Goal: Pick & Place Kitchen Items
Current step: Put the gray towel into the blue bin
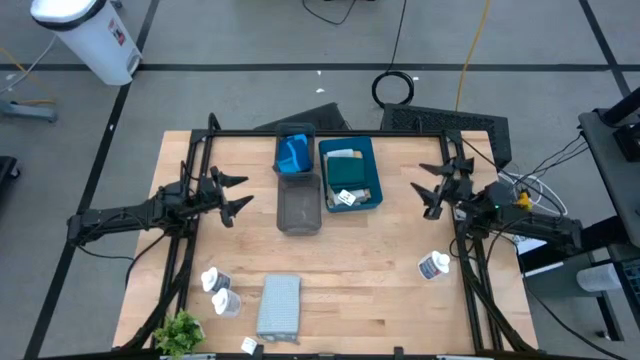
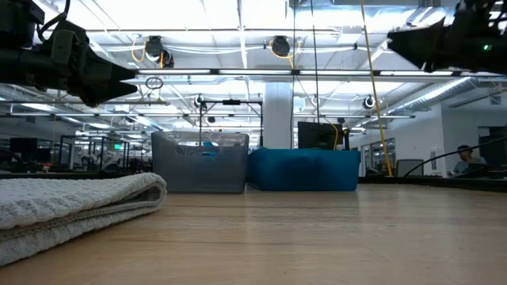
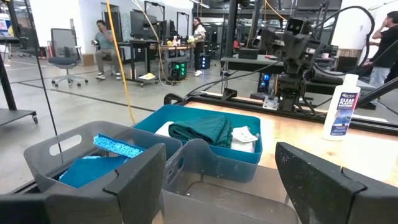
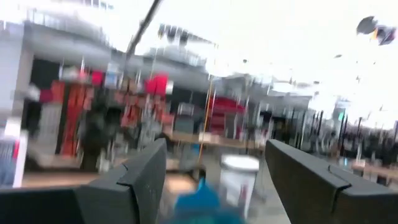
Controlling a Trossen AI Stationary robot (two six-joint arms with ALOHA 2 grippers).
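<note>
Both grippers hang open above the table and touch nothing. My left gripper (image 1: 240, 192) is left of the trays, my right gripper (image 1: 422, 197) right of them. The far grey tray (image 1: 294, 150) holds a bright-blue sponge (image 3: 118, 146) on a blue cloth. A dark teal cloth (image 3: 202, 130) and a white item lie in the teal tray (image 1: 350, 172). A folded grey cloth (image 1: 279, 305) lies flat near the front edge. Two white bottles (image 1: 220, 290) stand at the front left. One white bottle (image 1: 433, 265) stands at the right.
An empty grey tray (image 1: 298, 205) sits just in front of the far grey one. A small green plant (image 1: 178, 330) stands at the front left corner. A small white item (image 1: 249, 346) lies at the front edge. Bare wood spans the table's middle and right front.
</note>
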